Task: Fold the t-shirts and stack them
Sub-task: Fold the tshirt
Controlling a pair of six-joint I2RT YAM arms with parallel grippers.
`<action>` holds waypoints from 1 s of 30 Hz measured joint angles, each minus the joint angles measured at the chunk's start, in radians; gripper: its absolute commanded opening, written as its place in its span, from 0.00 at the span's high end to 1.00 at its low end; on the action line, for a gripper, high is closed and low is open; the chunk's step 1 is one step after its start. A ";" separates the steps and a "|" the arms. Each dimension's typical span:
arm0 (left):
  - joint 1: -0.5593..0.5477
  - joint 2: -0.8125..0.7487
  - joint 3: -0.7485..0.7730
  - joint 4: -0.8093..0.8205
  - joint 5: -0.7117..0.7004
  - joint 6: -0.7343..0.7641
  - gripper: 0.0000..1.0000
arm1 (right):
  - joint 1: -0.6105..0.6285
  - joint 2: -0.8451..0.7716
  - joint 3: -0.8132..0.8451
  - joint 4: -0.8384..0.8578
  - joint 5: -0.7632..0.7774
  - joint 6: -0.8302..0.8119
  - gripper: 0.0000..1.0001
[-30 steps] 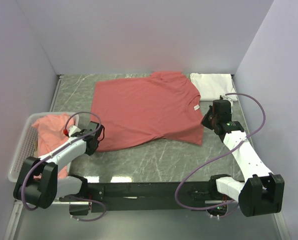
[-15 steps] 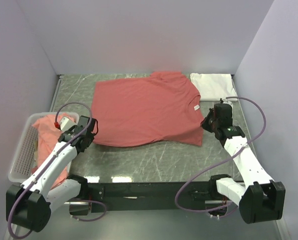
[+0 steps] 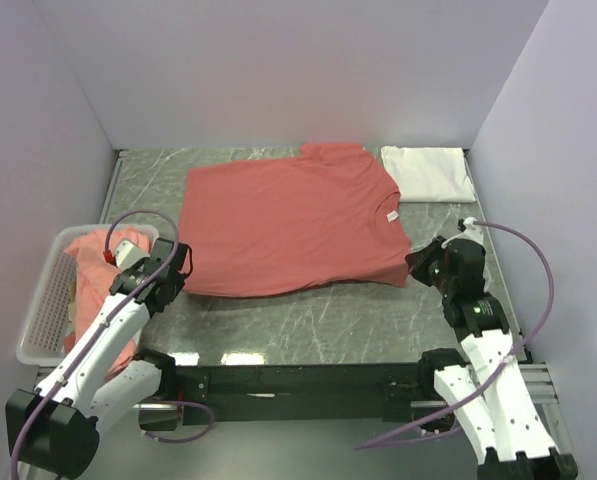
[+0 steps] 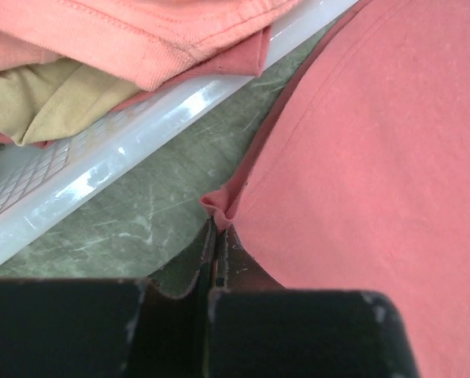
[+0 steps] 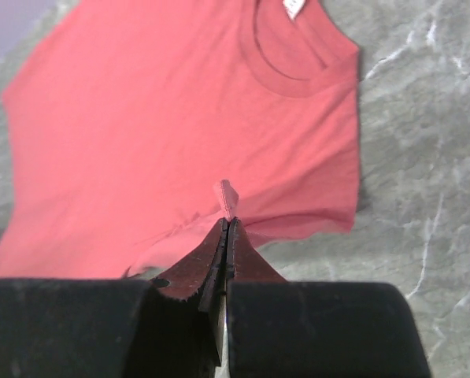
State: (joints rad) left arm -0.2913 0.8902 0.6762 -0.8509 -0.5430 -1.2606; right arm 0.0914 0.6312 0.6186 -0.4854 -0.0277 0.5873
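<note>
From above, the coral t-shirt is lying spread on the desk, with our left hand at its near-left corner and our right hand at its near-right sleeve. In the left wrist view, we are pinching its hem, fingers closed. In the right wrist view, we are clamping its sleeve edge likewise.

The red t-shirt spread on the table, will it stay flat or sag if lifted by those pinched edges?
Likely floppy: the red t-shirt puckers where the left gripper and right gripper pinch it, so its middle should sag. Probably light: thin fabric.
</note>
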 measured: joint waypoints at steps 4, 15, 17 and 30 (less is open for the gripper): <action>0.000 0.026 0.000 0.008 0.003 0.000 0.99 | 0.002 -0.056 -0.014 -0.024 -0.033 0.006 1.00; 0.000 0.367 0.151 0.112 0.006 0.019 0.99 | 0.023 0.270 0.088 0.074 -0.063 -0.047 1.00; 0.002 0.432 0.194 0.134 0.006 0.020 0.99 | 0.030 0.360 0.131 0.132 -0.064 -0.058 1.00; 0.088 0.668 0.360 0.193 0.033 0.068 0.99 | 0.068 0.703 0.346 0.361 -0.051 -0.114 1.00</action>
State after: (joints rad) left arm -0.2031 1.5578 1.0367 -0.6582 -0.5102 -1.1931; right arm 0.1596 1.3338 0.9649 -0.1246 -0.0784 0.4732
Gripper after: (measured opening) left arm 0.022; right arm 0.008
